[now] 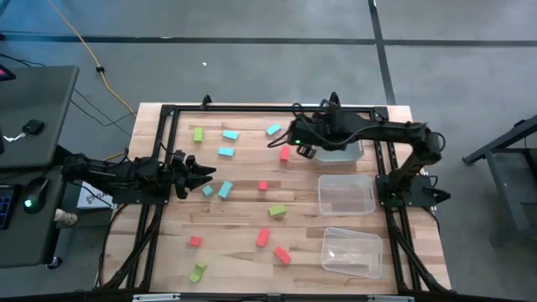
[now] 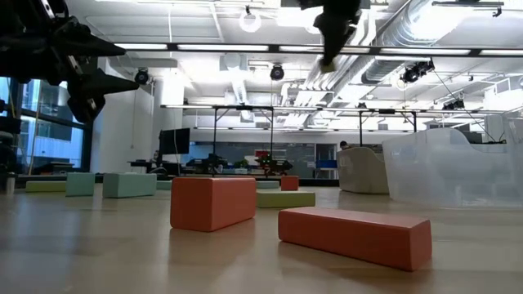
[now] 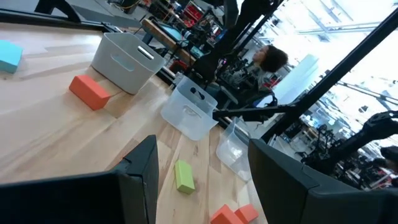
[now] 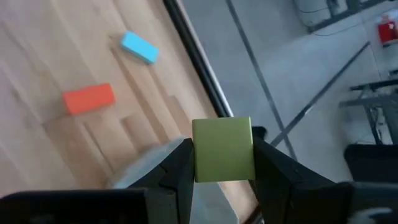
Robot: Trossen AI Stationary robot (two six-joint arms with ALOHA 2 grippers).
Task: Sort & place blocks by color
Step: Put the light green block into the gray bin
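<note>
Lime green, light blue and red-orange blocks lie scattered flat on the wooden table. My right gripper hangs high over the table's far middle, just left of the far grey bin. It is shut on a lime green block, which also shows in the low view as the green block under the gripper. Below it lie a red-orange block and a light blue block. My left gripper waits open at the table's left side, level, with nothing between its fingers. My right gripper pinches the green block by two opposite side faces between its two fingers. The fingers slant downward, coming from the table's right side. The block sits square in the hold, lifted well clear of the table.
Two clear bins stand along the right side, one in the middle and one near. A black frame runs around the table. Red-orange blocks lie near the front edge. A person shows in the room beyond.
</note>
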